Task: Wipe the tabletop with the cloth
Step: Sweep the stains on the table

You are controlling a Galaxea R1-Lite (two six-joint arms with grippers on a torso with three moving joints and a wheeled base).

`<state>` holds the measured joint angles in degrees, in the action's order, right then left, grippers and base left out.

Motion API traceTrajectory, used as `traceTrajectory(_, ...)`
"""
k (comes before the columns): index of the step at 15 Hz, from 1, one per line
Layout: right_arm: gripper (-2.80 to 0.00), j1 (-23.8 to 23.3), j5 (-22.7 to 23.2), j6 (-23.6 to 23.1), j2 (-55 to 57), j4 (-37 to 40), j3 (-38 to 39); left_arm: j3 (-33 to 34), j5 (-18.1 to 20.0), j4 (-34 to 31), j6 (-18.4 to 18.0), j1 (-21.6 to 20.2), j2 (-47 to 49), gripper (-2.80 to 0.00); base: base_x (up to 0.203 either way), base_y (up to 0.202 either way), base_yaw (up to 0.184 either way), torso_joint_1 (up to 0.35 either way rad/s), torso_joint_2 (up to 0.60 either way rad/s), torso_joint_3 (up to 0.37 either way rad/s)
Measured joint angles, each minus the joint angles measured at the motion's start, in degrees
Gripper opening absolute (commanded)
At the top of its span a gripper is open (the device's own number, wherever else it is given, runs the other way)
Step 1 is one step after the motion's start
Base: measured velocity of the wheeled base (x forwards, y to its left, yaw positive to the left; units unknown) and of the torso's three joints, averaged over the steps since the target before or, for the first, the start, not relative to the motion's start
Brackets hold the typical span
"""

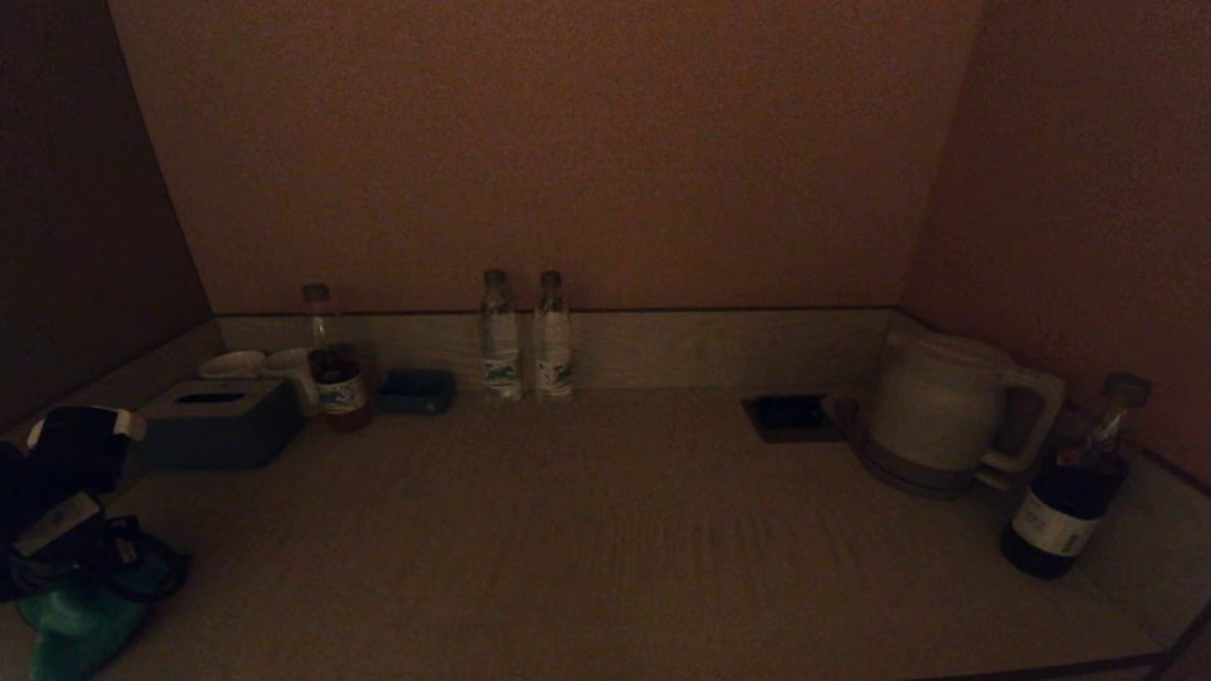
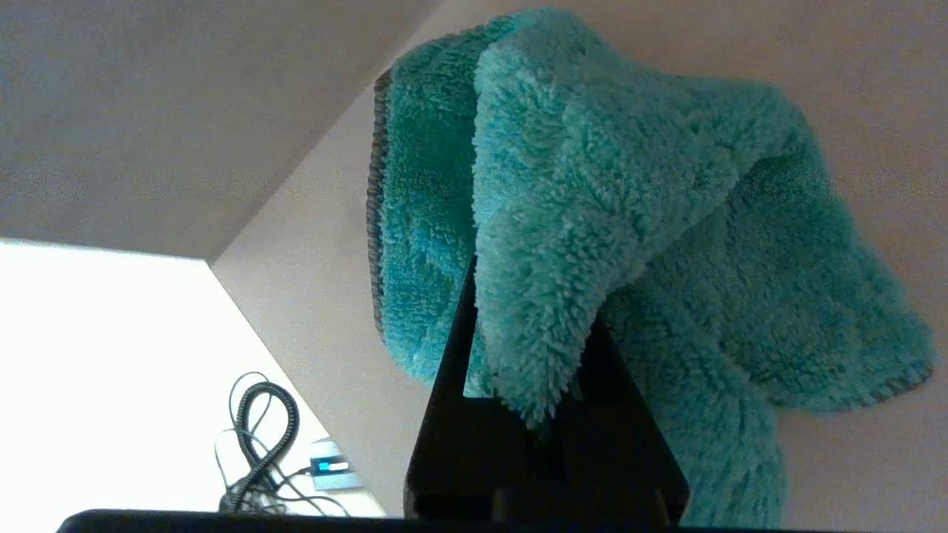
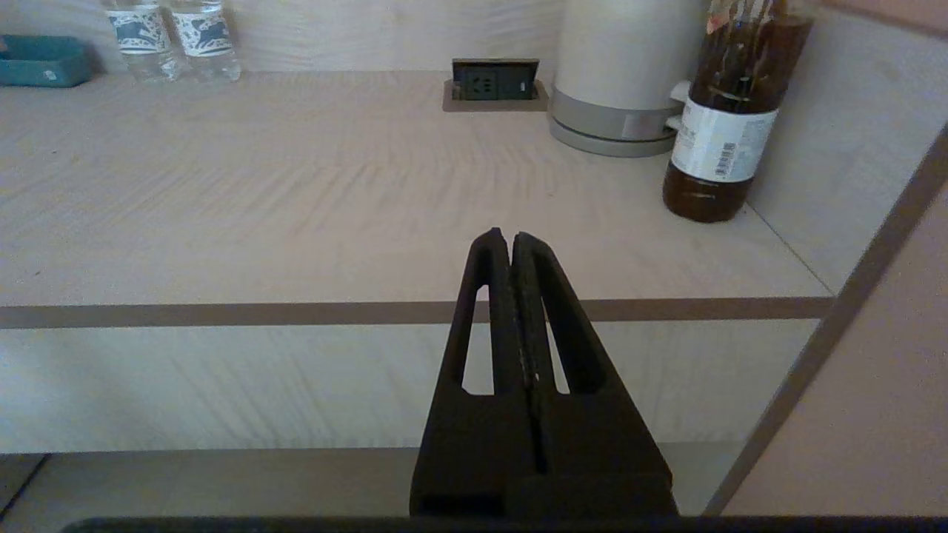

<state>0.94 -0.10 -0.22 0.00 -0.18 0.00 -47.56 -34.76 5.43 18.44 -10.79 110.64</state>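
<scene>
The teal fluffy cloth (image 2: 592, 192) hangs bunched from my left gripper (image 2: 527, 290), which is shut on it; the cloth covers the fingertips. In the head view the left arm is at the near left corner, with the cloth (image 1: 74, 632) hanging by the tabletop's (image 1: 605, 539) front left edge. My right gripper (image 3: 509, 237) is shut and empty. It is held in front of the tabletop's front edge (image 3: 222, 314) on the right side and does not show in the head view.
Along the back stand a tissue box (image 1: 222, 421), cups (image 1: 236, 364), a red-drink bottle (image 1: 331, 369), a small teal box (image 1: 416, 390) and two water bottles (image 1: 525, 340). A socket (image 1: 790, 416), a kettle (image 1: 946, 407) and a dark bottle (image 1: 1069, 492) are at right. Walls close in three sides.
</scene>
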Motion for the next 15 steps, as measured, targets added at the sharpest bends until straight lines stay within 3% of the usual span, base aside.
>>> traceTrajectory(4,-2.8,-0.04,0.02,0.0,0.0,0.02,0.0,-3.45,0.15,5.3,-0.89,-0.89,6.0,-2.8,0.0,0.0,0.0,0.0,0.0,0.0)
traceTrajectory(7,-2.8,0.0,-0.01,-0.02,0.0,0.05,0.0,-8.01,0.67,6.94,-1.02,0.88,11.0,-2.8,0.0,0.0,0.0,0.0,0.0,0.0)
traceTrajectory(13,-2.8,0.0,-0.01,0.0,0.0,0.04,0.0,-16.16,1.52,6.79,-0.73,12.97,16.96,-2.8,0.0,0.0,0.0,0.0,0.0,0.0)
traceTrajectory(15,-2.8,-0.07,0.0,0.0,0.0,0.02,0.0,-18.84,1.69,6.68,-0.72,20.83,18.18,-2.8,0.0,0.0,0.0,0.0,0.0,0.0)
